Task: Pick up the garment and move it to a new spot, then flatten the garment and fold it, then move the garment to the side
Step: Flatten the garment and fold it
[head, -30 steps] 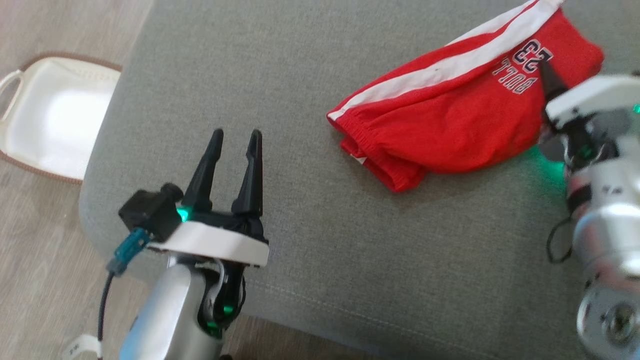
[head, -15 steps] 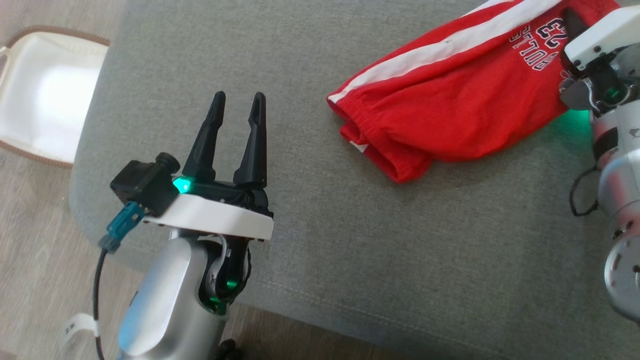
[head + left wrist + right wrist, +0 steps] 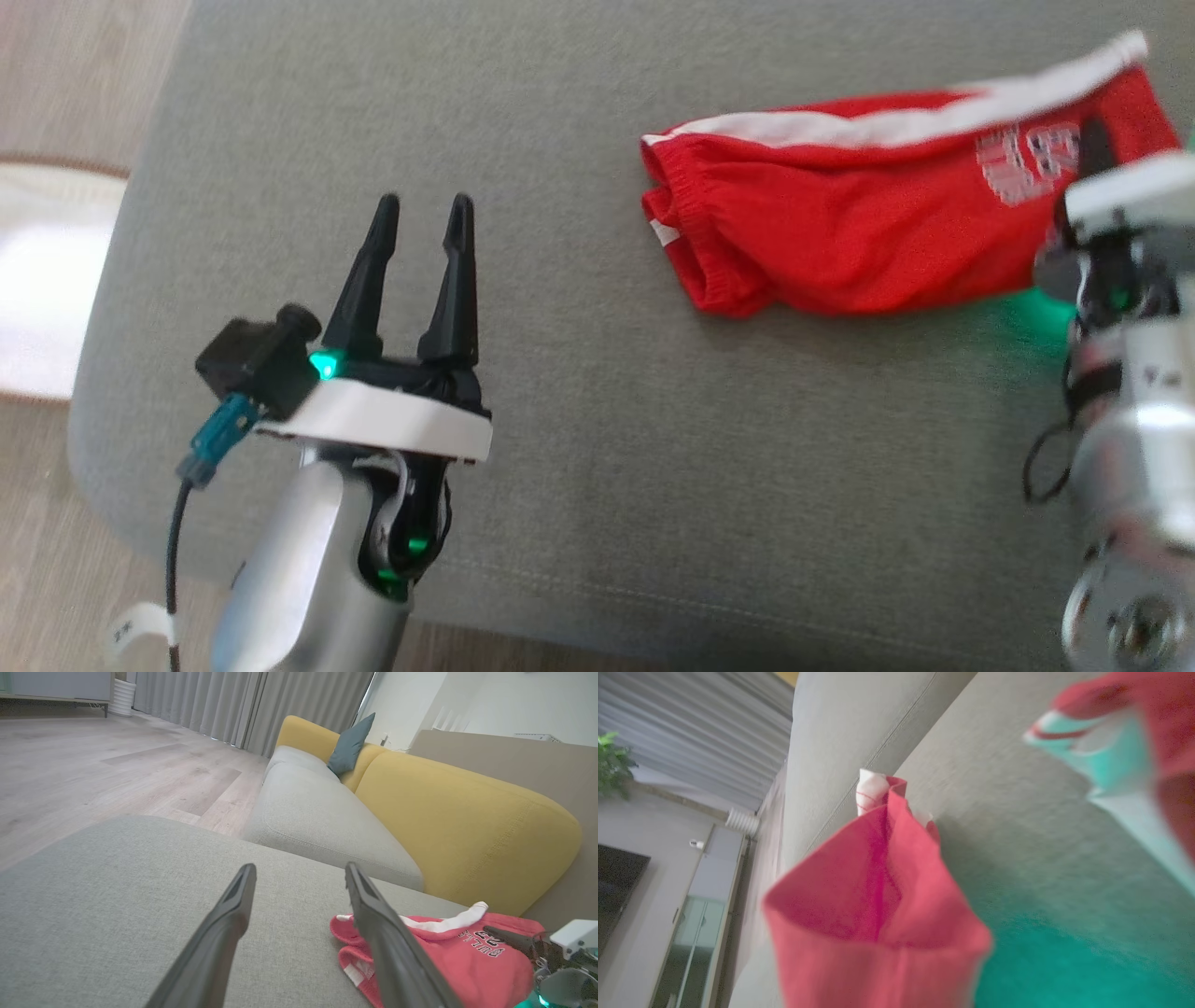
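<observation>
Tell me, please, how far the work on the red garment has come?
Done: the right hand appears to have gripped one end of the red garment; the right wrist view shows cloth bunched up close. In hand: the pick-up and move, as most of the garment lies crumpled on the grey cushion. The left hand is open and empty, apart from it. Left: flattening, folding, moving it aside.
</observation>
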Controlling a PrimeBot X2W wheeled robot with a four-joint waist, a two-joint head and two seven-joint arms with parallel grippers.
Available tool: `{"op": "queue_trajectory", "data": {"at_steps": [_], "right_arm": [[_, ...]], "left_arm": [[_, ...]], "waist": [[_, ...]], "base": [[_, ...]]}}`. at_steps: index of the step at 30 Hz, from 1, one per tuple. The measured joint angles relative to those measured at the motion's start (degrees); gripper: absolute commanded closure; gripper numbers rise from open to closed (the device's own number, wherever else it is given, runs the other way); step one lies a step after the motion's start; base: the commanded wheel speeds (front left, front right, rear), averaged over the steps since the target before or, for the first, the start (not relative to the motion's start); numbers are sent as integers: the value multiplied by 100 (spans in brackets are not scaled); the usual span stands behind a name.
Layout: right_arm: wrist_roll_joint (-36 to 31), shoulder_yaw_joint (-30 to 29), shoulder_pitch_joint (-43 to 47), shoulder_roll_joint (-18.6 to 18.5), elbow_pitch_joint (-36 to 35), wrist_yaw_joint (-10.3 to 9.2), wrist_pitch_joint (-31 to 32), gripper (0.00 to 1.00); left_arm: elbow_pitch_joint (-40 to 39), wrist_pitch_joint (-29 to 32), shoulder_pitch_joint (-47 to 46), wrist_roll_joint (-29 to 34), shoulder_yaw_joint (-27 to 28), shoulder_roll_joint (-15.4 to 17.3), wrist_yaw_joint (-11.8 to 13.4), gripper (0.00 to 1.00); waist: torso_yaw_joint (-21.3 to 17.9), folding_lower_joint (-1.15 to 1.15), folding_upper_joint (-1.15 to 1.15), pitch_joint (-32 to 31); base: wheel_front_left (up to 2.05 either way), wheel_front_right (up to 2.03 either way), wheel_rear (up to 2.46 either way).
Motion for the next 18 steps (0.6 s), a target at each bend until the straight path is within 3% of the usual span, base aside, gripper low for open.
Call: {"op": "queue_trajectory", "data": {"at_steps": [9,18], "right_arm": [[439,-381,1645,236,-1111,-1,-376,100],[860,132,1977,258,-1267,-1,-794,100]], "left_arm": [[52,0,364,56,53,4,0,0],[99,0,533,177,-5,10,-49,0]], "waist": [[-301,0,0,-501],[-218,0,0,-707]], "base": [[0,0,0],[0,0,0]]}}
